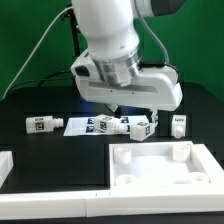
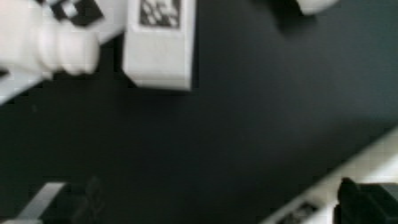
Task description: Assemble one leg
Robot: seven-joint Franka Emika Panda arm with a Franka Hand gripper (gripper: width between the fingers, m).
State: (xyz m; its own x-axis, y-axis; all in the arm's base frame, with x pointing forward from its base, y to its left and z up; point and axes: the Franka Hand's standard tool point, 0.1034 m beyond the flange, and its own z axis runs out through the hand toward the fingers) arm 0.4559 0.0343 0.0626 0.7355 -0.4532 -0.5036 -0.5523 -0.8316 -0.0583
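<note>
Several small white legs with tag stickers lie in a row on the black table: one [image 1: 42, 124] at the exterior view's left, two [image 1: 105, 125] [image 1: 140, 127] in the middle, one [image 1: 177, 125] at the right. My gripper [image 1: 116, 106] hangs just above and behind the middle legs, its fingertips showing below the hand. In the wrist view the gripper [image 2: 214, 206] is open and empty, with dark fingertips [image 2: 61, 204] spread wide over bare table. One leg [image 2: 160, 45] lies well ahead of the fingers, with another white piece [image 2: 54, 50] beside it.
The marker board [image 1: 82, 126] lies under the middle legs. The large white tray-like piece [image 1: 160, 165] with corner holes lies in front. A white part [image 1: 5, 165] sits at the left edge and a white strip [image 1: 50, 197] along the front. A white edge [image 2: 356, 160] shows by one finger.
</note>
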